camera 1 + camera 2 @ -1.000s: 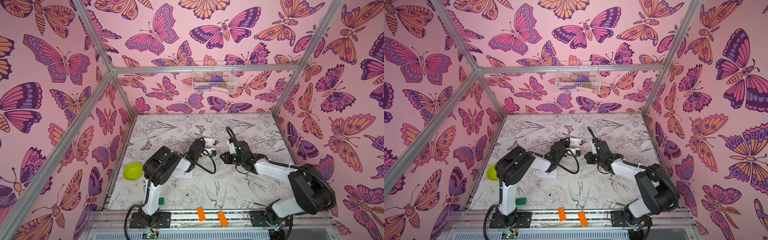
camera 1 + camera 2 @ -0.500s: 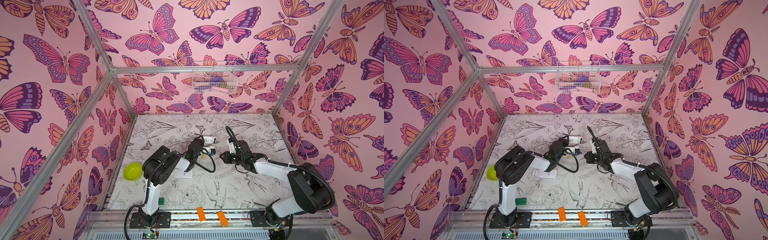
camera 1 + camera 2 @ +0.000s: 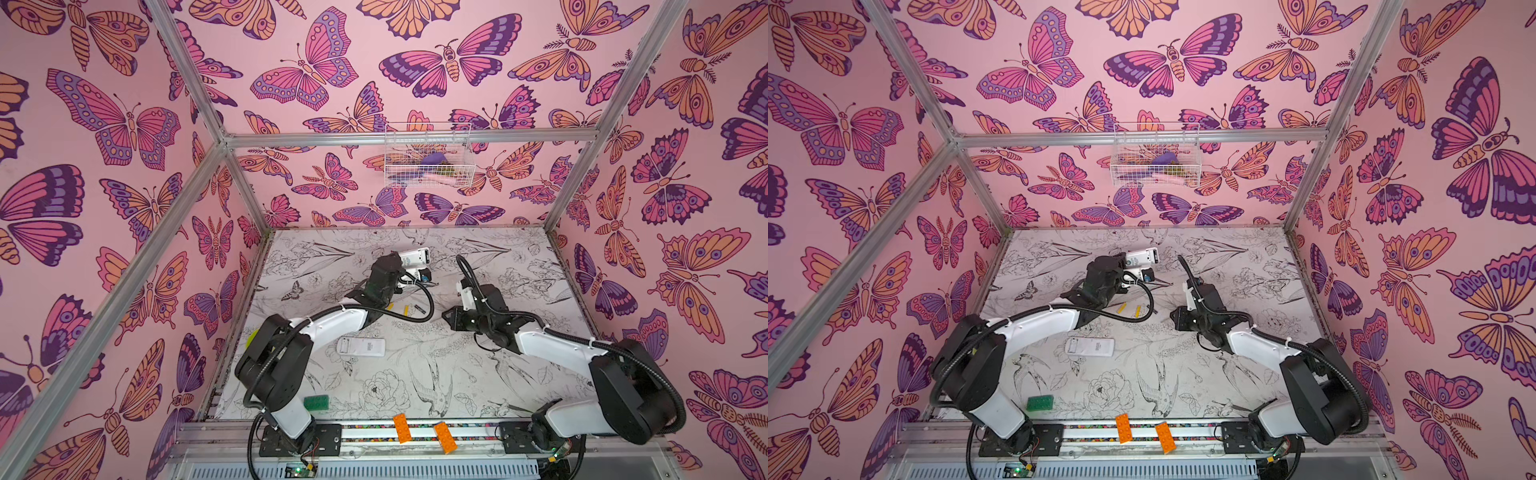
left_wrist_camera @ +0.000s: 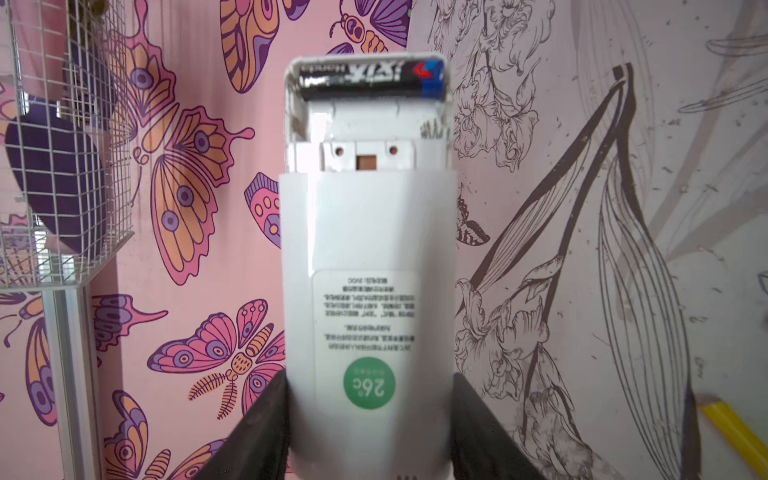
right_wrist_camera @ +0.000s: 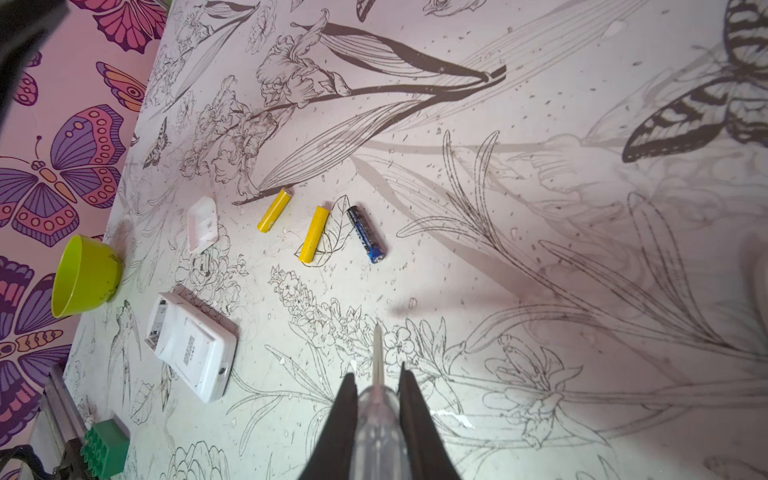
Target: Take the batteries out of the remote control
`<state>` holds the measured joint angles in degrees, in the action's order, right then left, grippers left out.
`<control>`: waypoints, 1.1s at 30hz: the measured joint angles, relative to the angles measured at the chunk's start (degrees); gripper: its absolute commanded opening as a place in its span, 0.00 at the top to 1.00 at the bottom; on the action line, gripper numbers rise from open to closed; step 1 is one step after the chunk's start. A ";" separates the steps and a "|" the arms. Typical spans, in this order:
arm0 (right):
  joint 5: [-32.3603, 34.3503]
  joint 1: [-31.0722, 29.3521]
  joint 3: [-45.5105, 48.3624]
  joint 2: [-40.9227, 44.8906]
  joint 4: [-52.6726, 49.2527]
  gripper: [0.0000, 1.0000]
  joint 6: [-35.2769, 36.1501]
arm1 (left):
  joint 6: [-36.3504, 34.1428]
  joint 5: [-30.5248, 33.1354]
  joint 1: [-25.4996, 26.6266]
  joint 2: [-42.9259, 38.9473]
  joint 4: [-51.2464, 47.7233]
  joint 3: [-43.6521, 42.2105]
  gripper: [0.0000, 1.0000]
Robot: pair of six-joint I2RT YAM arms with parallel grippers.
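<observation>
Moved: left gripper (image 4: 368, 415) and the remote (image 4: 365, 270) it carries sit slightly nearer the bench's far edge than a second earlier; the right arm shows only a slight shift.
Left gripper: black fingers pinch the remote's label end from both sides.
Remote: smooth white plastic slab, back cover off, held above the bench (image 3: 519, 257) near the middle of its far edge. Its long axis runs roughly along that edge, with the open end toward the right edge.
Seated battery (image 4: 370, 81): glossy black cylinder with a blue end, in the slot at the remote's free end, crosswise to the remote's length; the neighbouring slot is bare.
Right gripper (image 5: 378, 392): pressed together on the screwdriver (image 5: 377, 353), which has a clear handle and a thin metal shaft pointing out past the fingertips.
Loose cells: yellow battery (image 5: 274, 210), second yellow battery (image 5: 314, 234) and loose black battery (image 5: 365, 235) lie side by side at mid-bench between the grippers, apart, the black one at an angle to the others.
Second remote (image 5: 191, 349): white, flat on the bench toward its left edge, compartment empty.
Cover (image 5: 202, 222): small flat white piece between the second remote and the yellow battery.
Bowl (image 5: 85, 276): lime green, round, at the left edge.
Green brick (image 3: 316, 402): studded, near the front-left corner.
Obstruction: the left arm's black cable (image 3: 430, 299) loops just beside the loose cells.
</observation>
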<state>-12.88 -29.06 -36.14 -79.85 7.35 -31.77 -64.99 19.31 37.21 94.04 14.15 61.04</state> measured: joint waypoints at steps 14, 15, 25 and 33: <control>7.93 -0.02 4.04 24.09 -15.10 1.00 -0.83 | 31.08 -9.20 10.34 -4.98 -34.82 6.82 0.71; 8.63 -0.02 4.48 25.75 -16.48 1.00 -1.05 | 33.97 -10.64 10.34 -4.90 -36.63 7.32 0.71; 11.50 -0.02 9.75 38.10 -27.67 1.00 -2.82 | 50.16 -21.18 13.77 1.75 -43.04 7.56 0.70; 11.72 -0.02 11.30 40.26 -30.62 1.00 -4.39 | 56.43 -22.56 13.92 8.31 -44.94 8.92 0.69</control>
<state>-1.17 -29.08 -24.84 -39.59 -23.27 -36.16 -8.56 -3.25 51.13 102.35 -30.79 69.95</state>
